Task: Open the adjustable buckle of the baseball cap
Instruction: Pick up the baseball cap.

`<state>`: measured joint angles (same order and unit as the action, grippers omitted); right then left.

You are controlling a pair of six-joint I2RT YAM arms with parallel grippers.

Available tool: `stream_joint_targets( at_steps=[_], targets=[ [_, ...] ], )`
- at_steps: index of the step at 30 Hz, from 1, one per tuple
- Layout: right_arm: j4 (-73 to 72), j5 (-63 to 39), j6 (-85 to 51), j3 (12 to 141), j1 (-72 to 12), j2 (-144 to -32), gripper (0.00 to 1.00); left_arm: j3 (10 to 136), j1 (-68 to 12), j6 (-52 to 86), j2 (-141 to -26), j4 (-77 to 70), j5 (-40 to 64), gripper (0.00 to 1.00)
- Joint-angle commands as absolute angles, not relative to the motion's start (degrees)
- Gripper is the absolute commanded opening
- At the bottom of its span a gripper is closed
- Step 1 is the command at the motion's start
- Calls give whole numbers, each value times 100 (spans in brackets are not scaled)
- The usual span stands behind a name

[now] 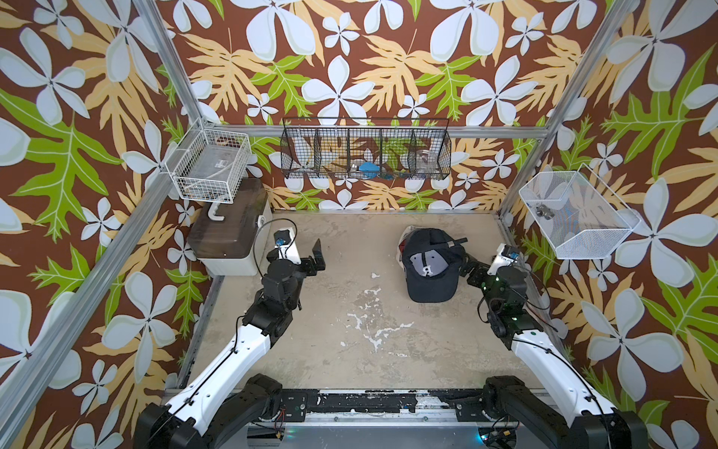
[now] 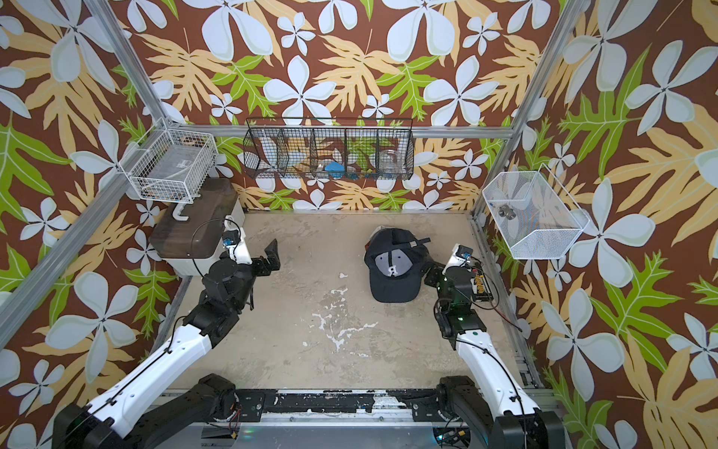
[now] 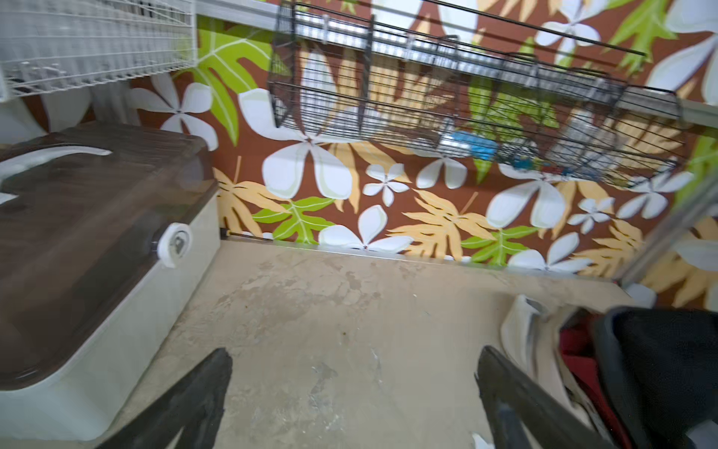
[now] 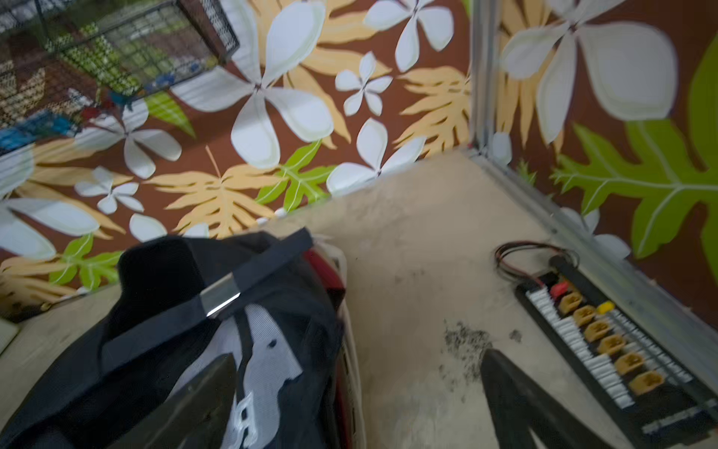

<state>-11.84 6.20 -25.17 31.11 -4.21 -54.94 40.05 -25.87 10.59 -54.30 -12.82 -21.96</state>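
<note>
Cap: a dark baseball cap [image 1: 429, 272] [image 2: 392, 278] lies on the right half of the table [image 1: 349, 318], hollow side up. Its brim points toward the robot, and the grey lining shows a mirrored letter.
Strap: a dark strap [image 4: 272, 260] runs across the far, back edge of the cap. Its loose end sticks out to the right in both top views.
Buckle: a small shiny metal buckle [image 4: 219, 297] sits partway along the strap. Whether it is undone cannot be told.
Under the cap: a white and red thing [image 3: 520, 338] shows beneath the cap's far edge. What it is cannot be told.
Right gripper: the right gripper [image 4: 359, 354] is just beside the cap's right flank, with its jaws spread wide and holding nothing. In the wrist view one finger [image 4: 194, 404] overlaps the lining and the other is over bare table. Contact with the cap cannot be told.
Left gripper: the left gripper [image 3: 353, 350] is well apart from the cap over the left half of the table, jaws spread wide and empty.
Connector strip: a black strip [image 4: 606, 342] with yellow plugs lies along the table's right edge.
Box: a white box with a brown lid [image 1: 229, 229] stands in the far left corner.
Baskets: a white wire basket [image 1: 209, 167] hangs on the left, a black wire basket [image 1: 365, 155] on the back wall, and a white mesh basket [image 1: 575, 217] on the right.
</note>
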Motion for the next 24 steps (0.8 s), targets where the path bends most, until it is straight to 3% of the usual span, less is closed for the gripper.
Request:
stream_joint_targets(
  at_steps=[1, 12, 24],
  targets=[
    [-398, 276, -2423, 3408, -459, -5479, 100, 4206, -3117, 1120, -5322, -504, -2617, 100],
    [617, -17, -1941, 3788, -459, -4667, 98, 4327, -5414, 1502, -5283, -141, -3365, 100],
    [1283, 303, -1991, 4119, -457, -4786, 96, 4745, -5695, 1085, -6594, -530, -3126, 100]
  ],
)
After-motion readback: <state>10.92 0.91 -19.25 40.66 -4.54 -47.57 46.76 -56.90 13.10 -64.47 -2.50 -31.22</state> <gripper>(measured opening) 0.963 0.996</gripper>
